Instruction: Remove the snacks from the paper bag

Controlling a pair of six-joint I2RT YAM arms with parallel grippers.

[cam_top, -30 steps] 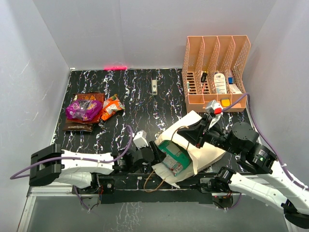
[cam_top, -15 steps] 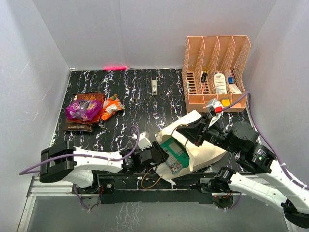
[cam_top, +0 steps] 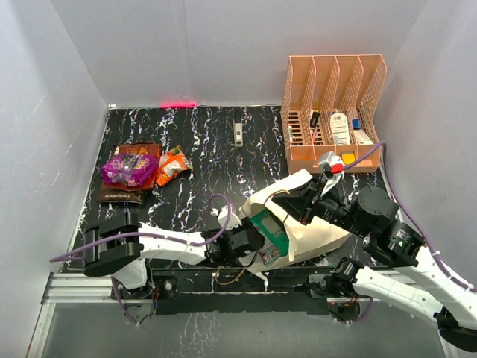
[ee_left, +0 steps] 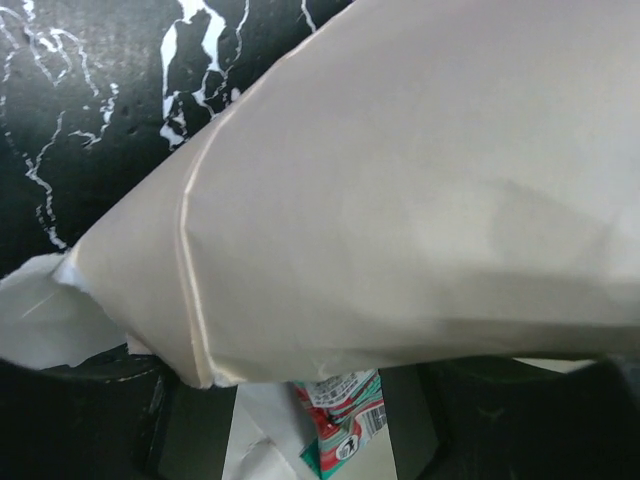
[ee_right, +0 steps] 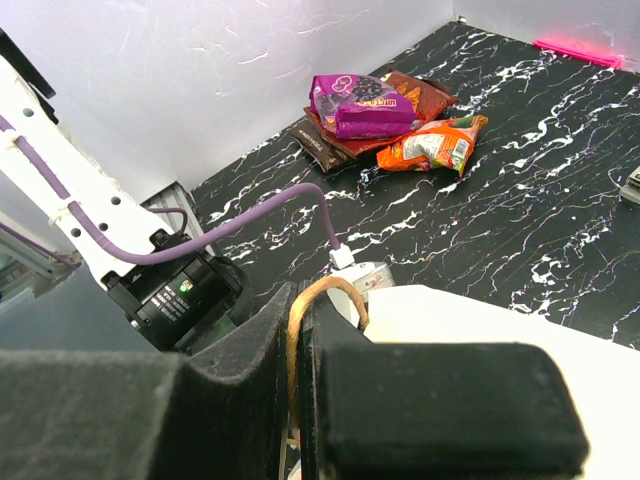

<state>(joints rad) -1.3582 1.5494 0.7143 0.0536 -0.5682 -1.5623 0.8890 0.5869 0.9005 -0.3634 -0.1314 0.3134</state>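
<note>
The paper bag (cam_top: 317, 227) lies on its side at the near middle, mouth toward the left. My right gripper (cam_top: 307, 212) is shut on its brown cord handle (ee_right: 299, 330) and holds the upper side raised. A green packet (cam_top: 269, 232) lies in the bag's mouth. My left gripper (cam_top: 252, 243) is at the mouth, jaws open, with the green and red packet (ee_left: 345, 415) between its fingers under the bag's upper sheet (ee_left: 400, 200). Purple (cam_top: 128, 168), orange (cam_top: 174, 163) and dark brown (cam_top: 121, 195) packets lie piled at the far left.
A peach mesh organiser (cam_top: 333, 112) with small bottles stands at the back right. A small grey object (cam_top: 238, 134) lies at the back middle. White walls close in the left, back and right sides.
My left arm has moved slightly right and its gripper has gone lower in the bag's mouth at the green packet. The right gripper still holds the handle.
</note>
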